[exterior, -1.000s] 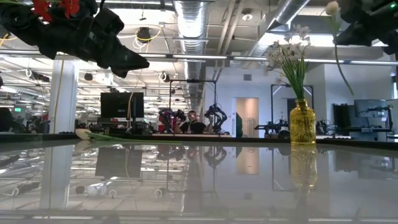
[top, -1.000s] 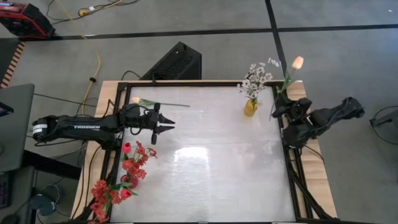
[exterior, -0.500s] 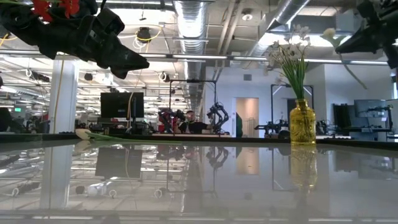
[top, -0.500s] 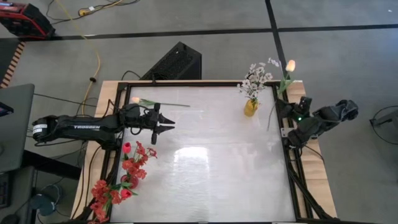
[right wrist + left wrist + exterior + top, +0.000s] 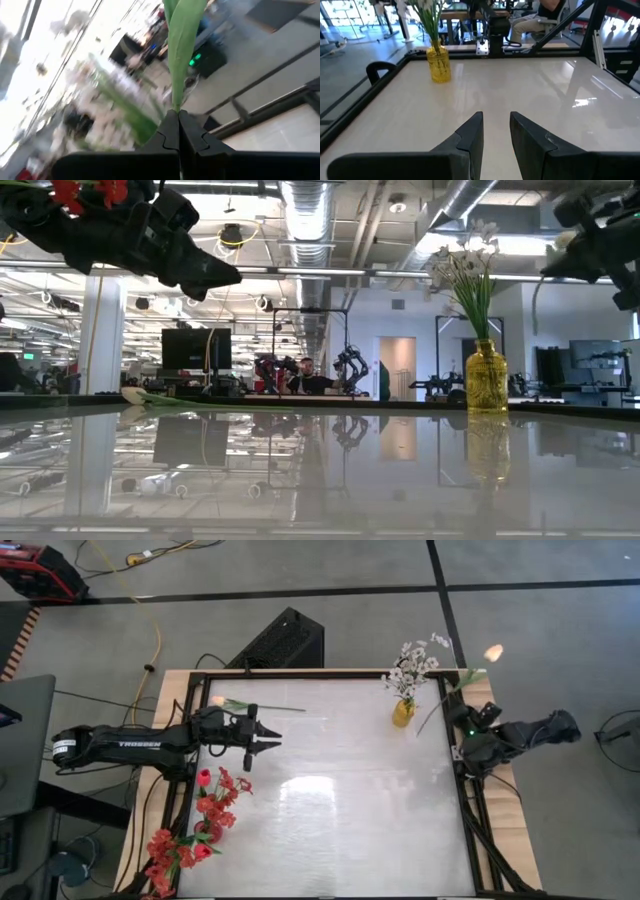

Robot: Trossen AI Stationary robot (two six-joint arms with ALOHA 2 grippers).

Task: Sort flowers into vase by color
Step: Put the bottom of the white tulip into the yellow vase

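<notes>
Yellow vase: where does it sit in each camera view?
High view: yellow vase at the table's far edge, right of centre.
Low view: right of centre.
Left wrist view: upper left.
Right wrist view: cannot make it out.
Shared landmark: its white blossom sprays.

— Around the table?
— Grey floor [image 5: 350, 600] crossed by dark seams, yellow cable [image 5: 150, 635] trailing, black box [image 5: 283, 640] behind.
— Beyond?
— Open hall: ceiling ducts [image 5: 305, 220], white column [image 5: 100, 330], dark monitor [image 5: 196, 348], seated person [image 5: 308, 376].

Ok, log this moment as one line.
right pincer: shut on peach tulip, beside yellow vase | left pincer: open, empty, above table
</notes>
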